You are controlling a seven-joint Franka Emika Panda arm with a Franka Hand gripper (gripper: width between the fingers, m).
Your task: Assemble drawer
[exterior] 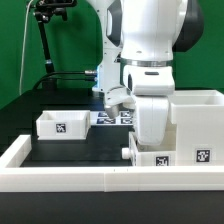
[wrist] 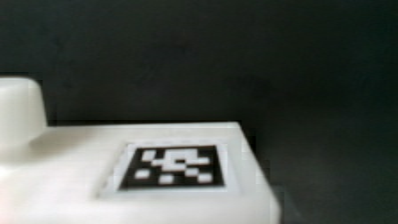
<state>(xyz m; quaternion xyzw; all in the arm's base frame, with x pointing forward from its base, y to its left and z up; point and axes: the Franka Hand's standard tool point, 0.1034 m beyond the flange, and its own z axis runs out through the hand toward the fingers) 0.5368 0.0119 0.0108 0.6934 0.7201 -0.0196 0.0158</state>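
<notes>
A small white open drawer box (exterior: 62, 124) with a tag stands on the black table at the exterior view's left. A large white drawer housing (exterior: 196, 122) stands at the exterior view's right, with a tagged white part (exterior: 168, 156) at its left. My gripper hangs low over that part, its fingers hidden behind the arm's white wrist (exterior: 152, 118). The wrist view shows no fingers, only a blurred white part (wrist: 71, 160) with a black tag (wrist: 178, 166) very close, and a raised white piece (wrist: 18, 110) beside it.
The marker board (exterior: 116, 117) lies at the back of the black table (exterior: 90, 150). A white raised rim (exterior: 90, 179) bounds the front and left of the work area. A black stand (exterior: 45, 40) rises at the back left.
</notes>
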